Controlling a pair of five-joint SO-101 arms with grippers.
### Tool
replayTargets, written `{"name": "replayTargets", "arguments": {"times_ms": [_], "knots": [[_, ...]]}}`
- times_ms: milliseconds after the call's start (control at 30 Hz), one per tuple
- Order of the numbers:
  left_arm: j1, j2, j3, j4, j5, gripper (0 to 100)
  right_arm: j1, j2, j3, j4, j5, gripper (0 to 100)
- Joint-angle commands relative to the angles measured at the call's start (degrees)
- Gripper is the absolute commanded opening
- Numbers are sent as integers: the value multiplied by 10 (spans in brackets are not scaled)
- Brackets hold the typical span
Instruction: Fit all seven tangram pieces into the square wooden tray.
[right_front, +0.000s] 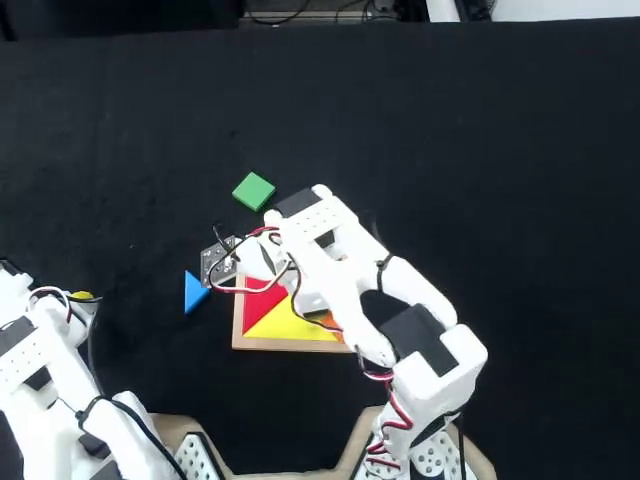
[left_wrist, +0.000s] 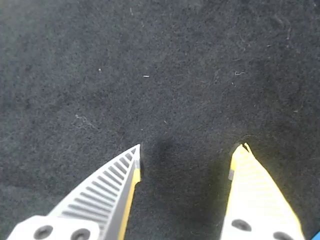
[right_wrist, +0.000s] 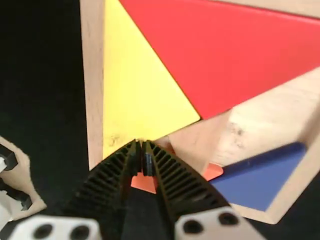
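One orange piece (right_wrist: 212, 171) in tray (right_wrist: 92, 75), directly under right gripper (right_wrist: 141, 144), fingers pressed together, left gripper (left_wrist: 191, 148) spread apart over cloth (left_wrist: 150, 60)

Left hand (left_wrist: 187, 152) open, fingers (left_wrist: 107, 192) apart over black table cloth (left_wrist: 165, 65)

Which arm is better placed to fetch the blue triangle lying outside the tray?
Left, likely: the left fingers stand open over bare cloth on the blue triangle side, while the right fingers are shut over the wooden tray.
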Motion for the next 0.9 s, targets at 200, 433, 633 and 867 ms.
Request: {"name": "replayTargets", "arguments": {"times_ms": [200, 433, 633, 867], "knots": [[9, -6, -2, -11, 1, 284, 12, 0, -10, -35, 8, 11], [9, -6, -2, -11, 1, 284, 34, 0, -12, -39, 8, 11], [9, -6, -2, -11, 1, 284, 28, 1, 11, -79, 8, 11], [9, -6, -2, -11, 1, 284, 0, 1, 17, -91, 5, 11]]}}
